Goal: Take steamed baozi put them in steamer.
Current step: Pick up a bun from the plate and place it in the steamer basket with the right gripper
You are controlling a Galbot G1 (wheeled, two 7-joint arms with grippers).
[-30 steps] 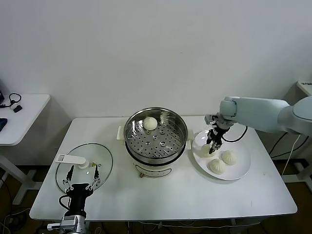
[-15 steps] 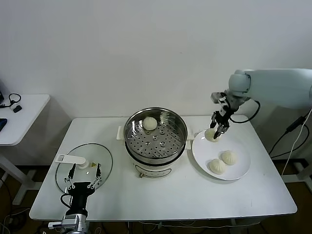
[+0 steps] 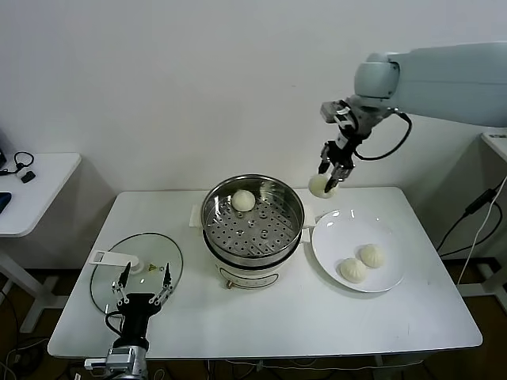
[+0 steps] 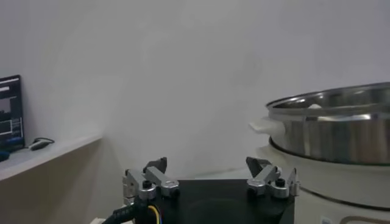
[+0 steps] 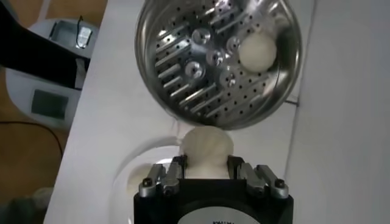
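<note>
Cream bun (image 3: 319,186) hangs pinched in our right end effector (image 3: 329,172), beside the steamer (image 3: 253,223); a loose pinch could drop it onto the counter (image 3: 317,317).

The held baozi (image 5: 206,149) is partly hidden behind the right gripper (image 5: 206,172), beside the steamer (image 5: 183,36).

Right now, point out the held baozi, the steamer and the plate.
held baozi (image 3: 319,186): head view, its rounded side below the fingers.
steamer (image 3: 295,207): head view, its right steel rim.
plate (image 3: 337,236): head view, bare white surface.
</note>
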